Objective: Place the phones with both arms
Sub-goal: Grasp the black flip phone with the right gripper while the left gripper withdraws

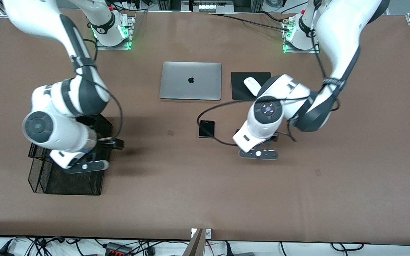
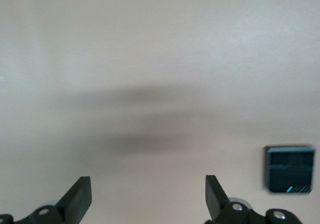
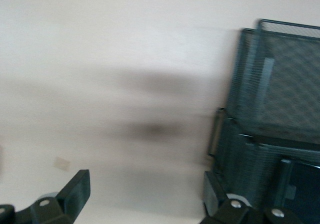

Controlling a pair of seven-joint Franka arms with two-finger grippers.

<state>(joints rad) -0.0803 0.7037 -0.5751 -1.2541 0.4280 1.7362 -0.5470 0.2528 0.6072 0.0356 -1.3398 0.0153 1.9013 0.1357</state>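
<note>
So starting at the right arm's end of the tabletop (image 1: 205, 199): the right gripper (image 3: 145, 196) hangs at the edge of the black mesh rack (image 1: 68, 167), fingers spread wide with nothing between them. In its wrist view the rack's wire walls sit right up against one finger, and there's a dark slab-like shape down inside the rack that could be a phone, but I can't say for sure. I'd guess this arm's drop-off is done, or it's just waiting.

Moving along, the closed silver laptop (image 1: 190, 80) sits toward the robot bases, and the black flip phone (image 1: 206, 128) lies flat on the bare tabletop, with nothing on it.

Then the left gripper (image 2: 147, 196) hovers well above bare tabletop, fingers wide open and empty. The flip phone is just off to the side of it, toward the right arm's end, apart from the fingers; its wrist view catches the phone near one fingertip but clearly outside the gap. The white mouse (image 1: 252, 85) on its black mouse pad (image 1: 240, 87) is partly under that arm.

My read: we're between phones. Next the right gripper needs to slide sideways until it's centred over the flip phone, drop down and pinch it across its sides. It's thin and flat, so the fingers have to get really low.
</note>
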